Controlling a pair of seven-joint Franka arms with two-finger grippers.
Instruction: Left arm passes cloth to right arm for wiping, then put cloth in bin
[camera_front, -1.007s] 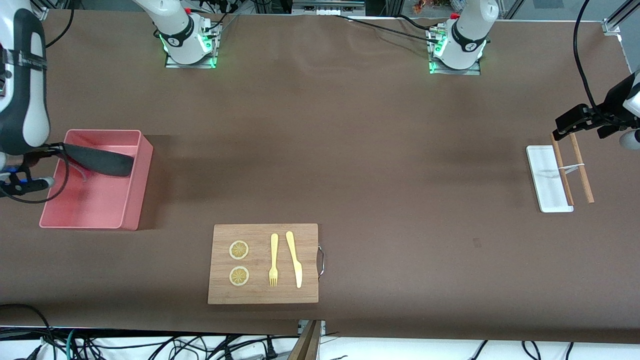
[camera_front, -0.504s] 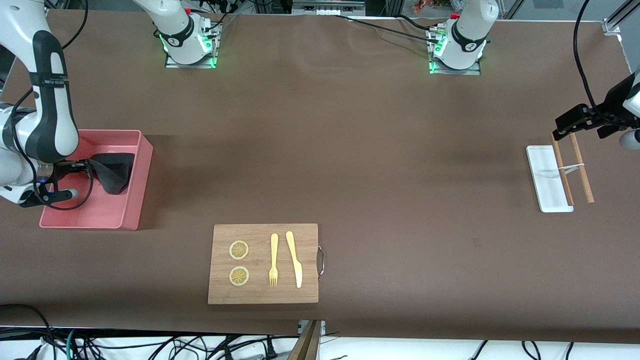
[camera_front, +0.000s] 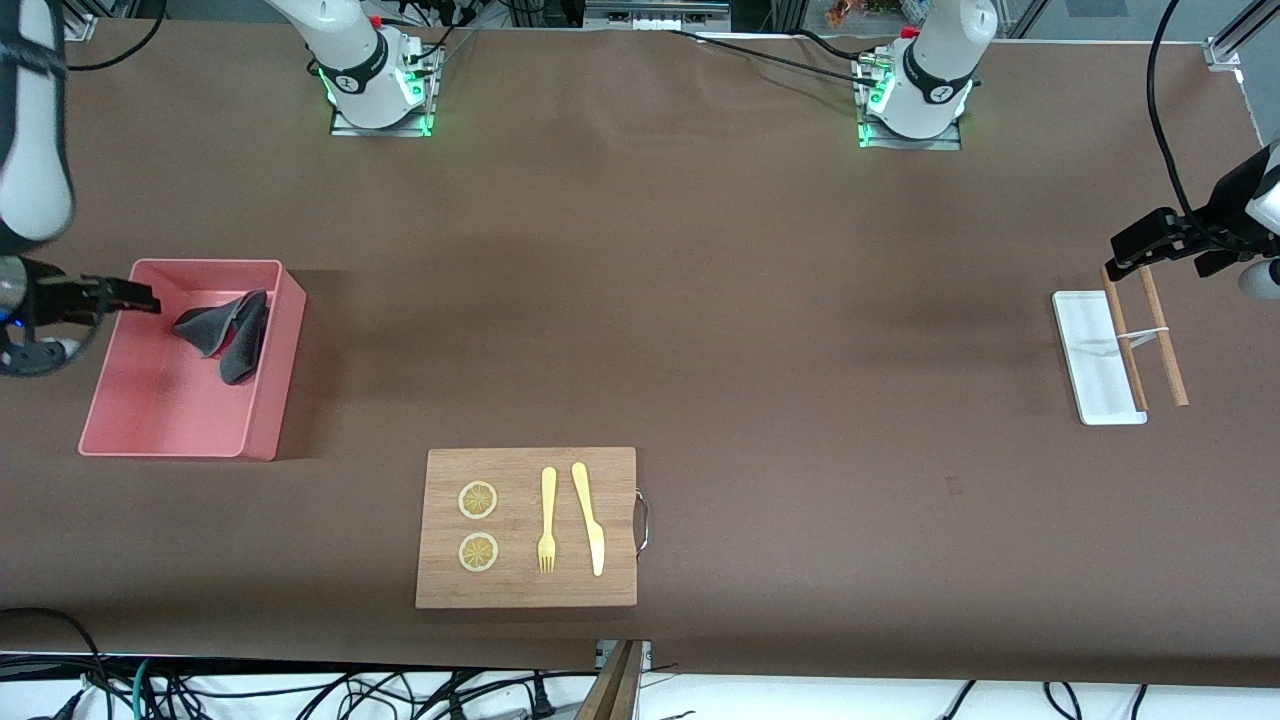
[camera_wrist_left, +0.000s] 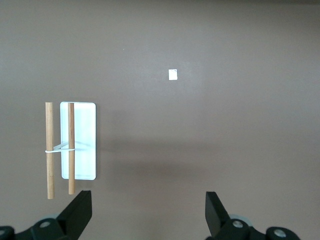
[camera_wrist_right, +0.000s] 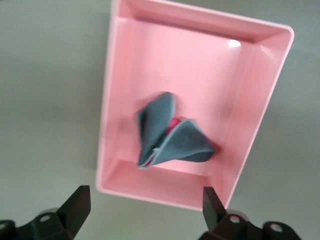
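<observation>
Now | cloth (camera_front: 225, 328) in bin (camera_front: 150, 420) (against one wall) | right end effector (camera_wrist_right: 145, 207) open above

Broad bare tabletop (camera_front: 700, 300) runs between the two arm bases and down the middle, open for passing. Toward the right arm's end, the pink bin (camera_front: 270, 400) stands with its low walls, the crumpled cloth (camera_front: 225, 330) inside against the wall nearest the table's middle; the right gripper (camera_front: 125, 297) hangs over the bin's rim. Nearer the camera lies a wooden cutting board (camera_front: 525, 590) with fork (camera_front: 547, 520), knife (camera_front: 590, 518) and lemon slices (camera_front: 478, 500). At the left arm's end, a white tray (camera_front: 1085, 350) and two wooden sticks (camera_front: 1165, 350) lie below the left gripper (camera_front: 1140, 245)
</observation>
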